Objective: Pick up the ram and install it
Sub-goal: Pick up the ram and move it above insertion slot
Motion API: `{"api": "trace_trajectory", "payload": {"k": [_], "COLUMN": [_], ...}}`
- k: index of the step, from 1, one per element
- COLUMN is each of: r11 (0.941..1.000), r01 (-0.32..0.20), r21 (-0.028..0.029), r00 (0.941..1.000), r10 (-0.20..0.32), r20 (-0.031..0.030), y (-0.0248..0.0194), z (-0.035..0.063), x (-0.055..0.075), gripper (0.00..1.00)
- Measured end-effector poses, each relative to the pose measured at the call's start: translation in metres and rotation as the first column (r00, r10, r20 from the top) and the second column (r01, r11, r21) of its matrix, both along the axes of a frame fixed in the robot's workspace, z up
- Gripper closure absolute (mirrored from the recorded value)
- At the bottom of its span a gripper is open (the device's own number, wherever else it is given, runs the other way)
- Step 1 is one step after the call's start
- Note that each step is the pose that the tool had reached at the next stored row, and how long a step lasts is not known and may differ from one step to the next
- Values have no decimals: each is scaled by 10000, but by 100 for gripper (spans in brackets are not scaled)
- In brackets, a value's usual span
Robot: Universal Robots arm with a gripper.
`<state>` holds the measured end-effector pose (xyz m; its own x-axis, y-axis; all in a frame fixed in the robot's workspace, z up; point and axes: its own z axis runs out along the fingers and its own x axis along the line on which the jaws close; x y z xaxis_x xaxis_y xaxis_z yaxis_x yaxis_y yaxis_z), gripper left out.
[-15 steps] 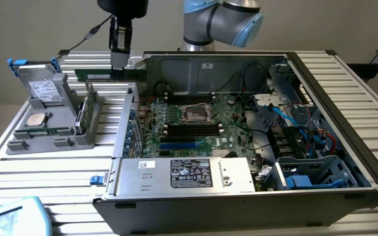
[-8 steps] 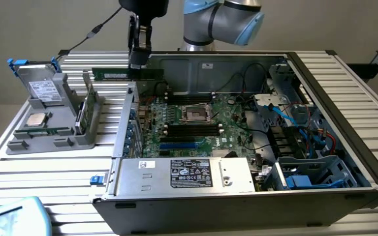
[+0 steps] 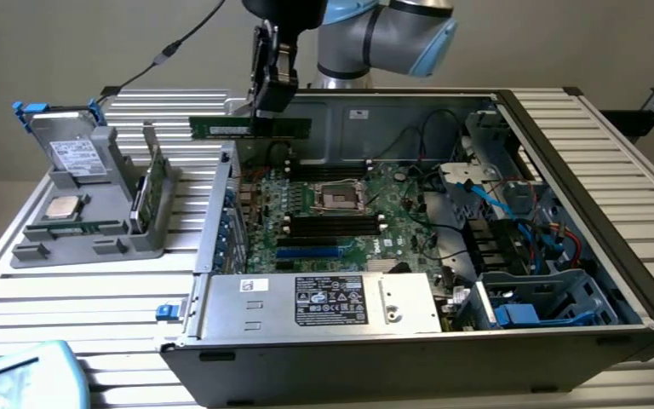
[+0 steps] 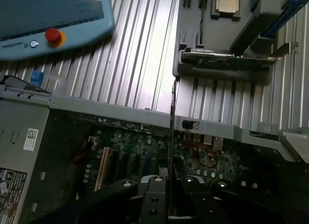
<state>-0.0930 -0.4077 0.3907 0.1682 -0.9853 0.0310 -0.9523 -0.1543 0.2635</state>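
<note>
The ram is gripped by the claw, clenched on its upper edge a little off its middle. The stick is carried in the air, long edge about level, above the far corner of the open case. In the exterior view it hangs at 11 o'clock from the socket. No slot is touched. The dark slots lie at 6 o'clock and 12 o'clock of the socket.

In the wrist view the ram is seen edge-on, as a thin line running out from between the fingers over the case wall and the board.

Several faults are judged possible. Because the grip is off-centre, the stick could be swung or tilted in the fingers when pressed, so that one end is seated and the other left high. If the stick is brought down askew to the slot, the contacts could be scraped or the board bent. The case wall could be struck on a low approach. Whether the slot latches stand open cannot be told.
</note>
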Motion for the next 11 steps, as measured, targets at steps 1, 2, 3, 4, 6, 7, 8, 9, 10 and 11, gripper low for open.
{"api": "trace_trajectory", "payload": {"k": [1,2,3,4,6,7,8,9,10,11], "r11": [10000,10000,10000,10000,10000,10000,10000,10000,10000,10000], "r01": [-1,-2,-1,-1,-2,-3,-3,-3,-5,-3], "r21": [-1,0,-1,-1,-1,-2,-2,-2,-2,0], "r00": [10000,10000,10000,10000,10000,10000,10000,10000,10000,10000], "r10": [1,2,1,1,2,3,3,3,5,3], "r20": [0,0,0,0,0,0,-1,-1,-1,0], "y": [0,0,0,0,0,0,0,0,0,0], "z": [1,1,1,1,2,2,3,3,2,2], "x": [47,93,138,183,277,321,365,410,460,504], "gripper": [85,85,85,85,85,85,85,85,85,85]}}
